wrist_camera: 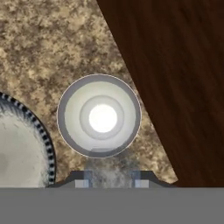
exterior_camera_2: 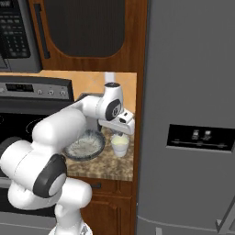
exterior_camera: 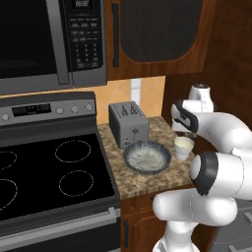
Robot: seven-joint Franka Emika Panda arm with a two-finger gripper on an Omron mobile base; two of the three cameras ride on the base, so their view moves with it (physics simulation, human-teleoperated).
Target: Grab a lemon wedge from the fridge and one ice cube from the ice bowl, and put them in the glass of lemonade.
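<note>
Simulated kitchen, read from left to right. Far left, a black glass stove (exterior_camera: pixel 54 172) under a microwave (exterior_camera: pixel 49 39); then a speckled brown worktop (exterior_camera: pixel 147 179) carrying a steel toaster (exterior_camera: pixel 129 123) at the back. Just in front of the toaster, the ice bowl (exterior_camera: pixel 146 156) — wide, shallow, blue-grey, whitish and grainy inside; no single cube to be told apart. Just right of the bowl, close but seemingly not touching, the glass of lemonade (exterior_camera: pixel 183 146), a small tapered translucent cup with pale liquid. Directly above the cup, the tool (wrist_camera: pixel 109 178), pointing straight down, fingertips (wrist_camera: pixel 83 179) partly apart with a moderate gap; something greyish and blurred between them in the hand view, impossible to say whether a held piece or only worktop, so no telling what, if anything, is gripped. Far right, the fridge (exterior_camera_2: pixel 193 114), doors shut, tall grey steel with a black dispenser panel (exterior_camera_2: pixel 202 137); lemon wedge not identifiable. On handling, as a judgement: ice cube small, hard, slick, likely to squirt out of a hard pinch — best taken across two flat faces. Wedge light and soft, best held across its rind. Cup light and tippy, not to be knocked.
</note>
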